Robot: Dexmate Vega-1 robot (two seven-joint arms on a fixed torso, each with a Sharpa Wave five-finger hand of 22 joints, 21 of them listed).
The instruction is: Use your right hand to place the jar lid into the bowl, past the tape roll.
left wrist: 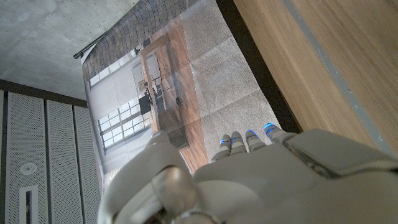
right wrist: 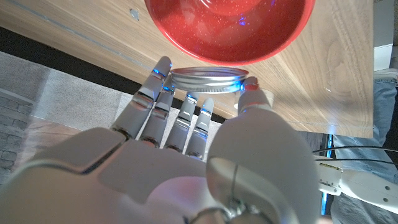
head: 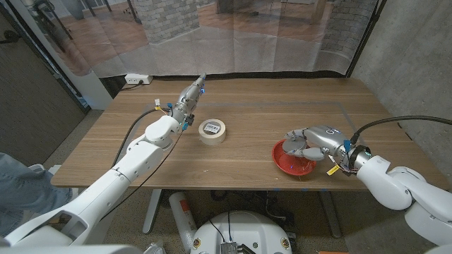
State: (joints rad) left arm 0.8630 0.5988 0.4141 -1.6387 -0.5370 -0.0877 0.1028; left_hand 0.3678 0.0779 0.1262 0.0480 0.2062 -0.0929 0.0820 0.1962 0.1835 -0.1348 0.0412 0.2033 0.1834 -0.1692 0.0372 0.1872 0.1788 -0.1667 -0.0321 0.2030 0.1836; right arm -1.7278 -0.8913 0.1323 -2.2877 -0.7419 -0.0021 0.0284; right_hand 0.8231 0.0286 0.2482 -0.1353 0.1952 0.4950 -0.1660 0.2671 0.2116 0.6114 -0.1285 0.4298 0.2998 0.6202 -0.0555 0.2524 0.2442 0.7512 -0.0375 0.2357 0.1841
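Right robot hand (head: 305, 141) holds the jar lid (right wrist: 206, 80), pinched by its rim between thumb and fingers (right wrist: 163, 93); lid metal, silver, roughly level. In the right wrist view the lid sits just at the near rim of the red bowl (right wrist: 230, 37). Head view: right robot hand over the bowl (head: 282, 161), which stands on the wooden bench (head: 247, 162) on the robot's right side. Tape roll (head: 212, 130) lies flat near bench centre, well apart from the bowl, to its left. Left robot hand (head: 185, 101) is raised beyond the tape roll, fingers (left wrist: 239, 144) straight and close together, nothing held.
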